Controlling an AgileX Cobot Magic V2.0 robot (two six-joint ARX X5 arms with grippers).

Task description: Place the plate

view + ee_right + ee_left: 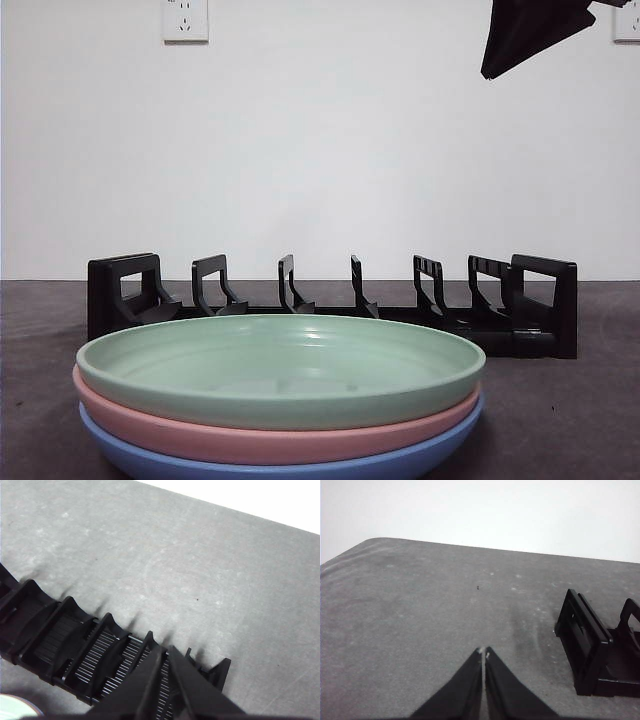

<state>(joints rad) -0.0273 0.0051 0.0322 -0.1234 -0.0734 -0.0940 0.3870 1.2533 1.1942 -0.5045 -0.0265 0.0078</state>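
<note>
Three plates are stacked at the near edge of the table: a green plate (pixel 280 368) on top, a pink one (pixel 200 432) under it and a blue one (pixel 300 468) at the bottom. The black plate rack (pixel 330 305) stands behind them with all its slots empty. My right gripper (pixel 166 650) is shut and holds nothing. It hangs high above one end of the rack (pixel 85 645), and a sliver of the green plate (pixel 15 711) shows beside it. It appears as a dark tip (pixel 490 68) in the front view. My left gripper (pixel 484 651) is shut and empty, low over bare table beside the rack's end (pixel 592 652).
The grey table (pixel 420 605) stretches wide around the rack. A white wall with two power sockets (pixel 185 18) stands behind it.
</note>
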